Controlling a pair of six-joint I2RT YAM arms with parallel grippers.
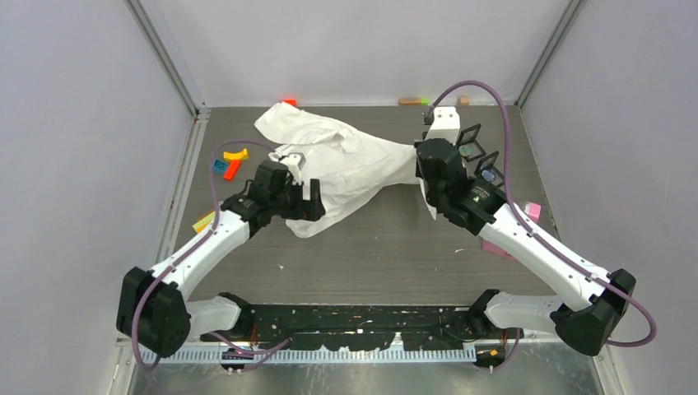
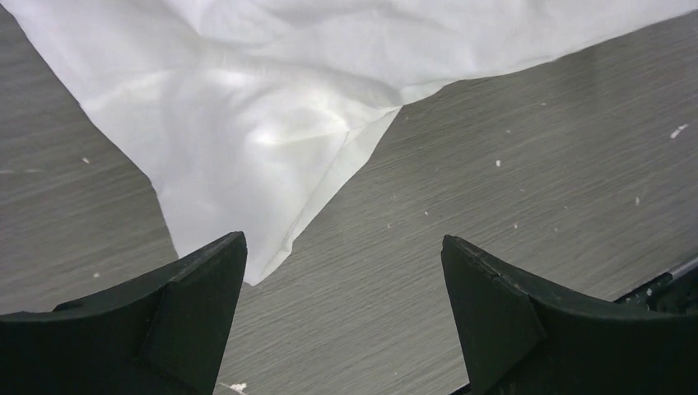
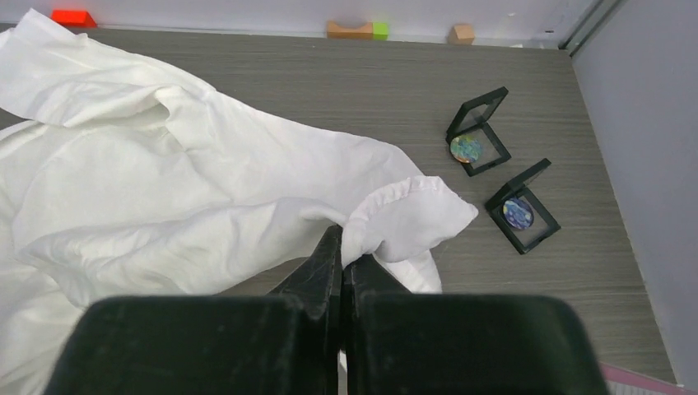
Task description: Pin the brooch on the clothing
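The clothing, a white shirt point(image 1: 350, 160), lies crumpled across the back middle of the table. My right gripper point(image 3: 344, 247) is shut on a bunched fold of the shirt's edge point(image 3: 407, 218); in the top view it point(image 1: 421, 169) sits at the shirt's right end. My left gripper point(image 2: 344, 247) is open and empty, low over the table with a shirt corner point(image 2: 247, 132) just ahead of its left finger point(image 2: 197, 284). In the top view it point(image 1: 306, 202) is at the shirt's left front. Two round brooches point(image 3: 467, 148) point(image 3: 518, 212) lie in open black cases to the right of the shirt.
The brooch cases also show in the top view point(image 1: 471, 148) point(image 1: 489, 174) beside my right wrist. Small coloured blocks lie at the left point(image 1: 233, 162) point(image 1: 203, 220) and along the back wall point(image 1: 409, 100). Pink pieces point(image 1: 533, 211) lie at the right edge.
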